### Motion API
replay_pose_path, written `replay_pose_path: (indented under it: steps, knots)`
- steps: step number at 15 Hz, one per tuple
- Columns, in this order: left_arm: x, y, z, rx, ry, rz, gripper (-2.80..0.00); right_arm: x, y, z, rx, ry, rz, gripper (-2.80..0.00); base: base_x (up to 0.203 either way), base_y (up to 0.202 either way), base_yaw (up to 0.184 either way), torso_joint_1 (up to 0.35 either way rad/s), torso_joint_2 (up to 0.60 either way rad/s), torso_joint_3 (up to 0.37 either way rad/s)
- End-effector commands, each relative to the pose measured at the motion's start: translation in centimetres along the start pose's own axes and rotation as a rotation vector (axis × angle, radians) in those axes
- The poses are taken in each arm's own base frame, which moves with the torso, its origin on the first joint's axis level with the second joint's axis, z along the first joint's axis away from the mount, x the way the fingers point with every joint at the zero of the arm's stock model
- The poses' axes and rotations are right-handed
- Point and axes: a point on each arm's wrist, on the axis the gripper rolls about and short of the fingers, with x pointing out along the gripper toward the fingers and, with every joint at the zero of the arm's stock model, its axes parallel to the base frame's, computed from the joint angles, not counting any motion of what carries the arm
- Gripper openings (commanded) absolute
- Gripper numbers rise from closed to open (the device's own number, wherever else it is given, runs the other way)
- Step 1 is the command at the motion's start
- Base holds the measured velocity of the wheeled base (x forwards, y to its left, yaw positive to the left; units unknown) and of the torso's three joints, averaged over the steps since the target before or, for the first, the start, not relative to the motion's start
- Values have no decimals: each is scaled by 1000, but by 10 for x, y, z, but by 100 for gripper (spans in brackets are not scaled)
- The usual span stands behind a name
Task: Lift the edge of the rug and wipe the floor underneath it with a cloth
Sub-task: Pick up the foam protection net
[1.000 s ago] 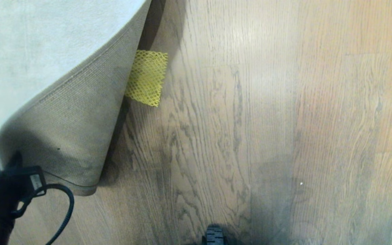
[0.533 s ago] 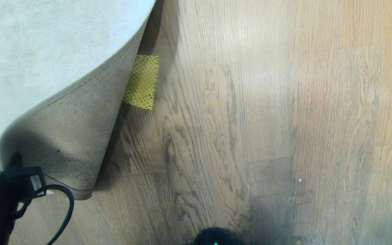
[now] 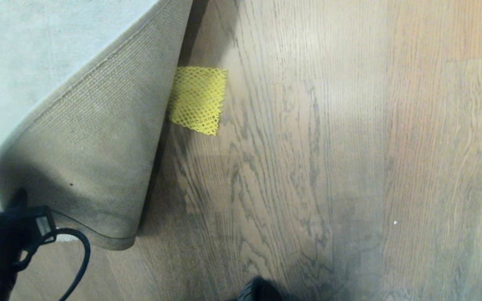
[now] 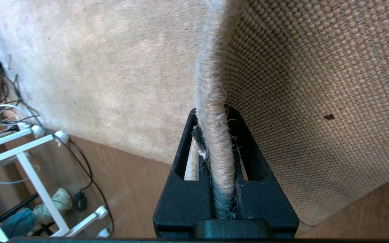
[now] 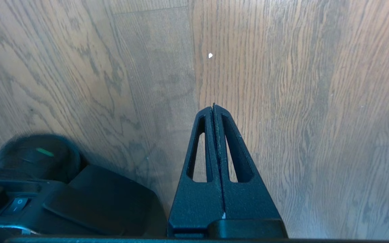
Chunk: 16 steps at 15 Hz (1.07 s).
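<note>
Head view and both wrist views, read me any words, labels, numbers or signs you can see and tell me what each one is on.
No readable text in any view.
White sticker on the left gripper's black camera housing: too small and blurred to read.
Rocker switch on the robot's black base: a mark on it, too blurred to read.
Rug edge, cloth, floor: no print.

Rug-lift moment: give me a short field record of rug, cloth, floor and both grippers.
rug edge: corner folded up and back, beige backing showing
left gripper: shut on the rug edge, at lower left of head view
cloth: yellow mesh flat on the floor, partly hidden by the lifted flap
floor: wood planks bare to the right of the rug; small white speck
right gripper: shut, empty, above bare floor, away from the cloth
wiping: not yet begun; nothing holds the cloth
</note>
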Motion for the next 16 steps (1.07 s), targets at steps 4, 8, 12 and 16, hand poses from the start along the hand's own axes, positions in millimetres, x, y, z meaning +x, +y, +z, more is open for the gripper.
replay_pose_path:
  steps: [4, 8, 12, 16]
  knots:
    - [0, 0, 0, -1, 0, 9, -280, 0, 0, 0, -1, 2, 0, -280, 0, 0, 0, 0, 0, 0]
    - [0, 0, -2, -19, 6, 13, -280, 0, 0, 0, -1, 2, 0, -280, 0, 0, 0, 0, 0, 0]
    - [0, 0, -2, -22, 6, 13, -280, 0, 0, 0, -1, 2, 0, -280, 0, 0, 0, 0, 0, 0]
    - [0, 1, -3, -23, 7, 11, -280, 0, 0, 0, -1, 2, 0, -280, 56, 0, 0, -1, 4, 1]
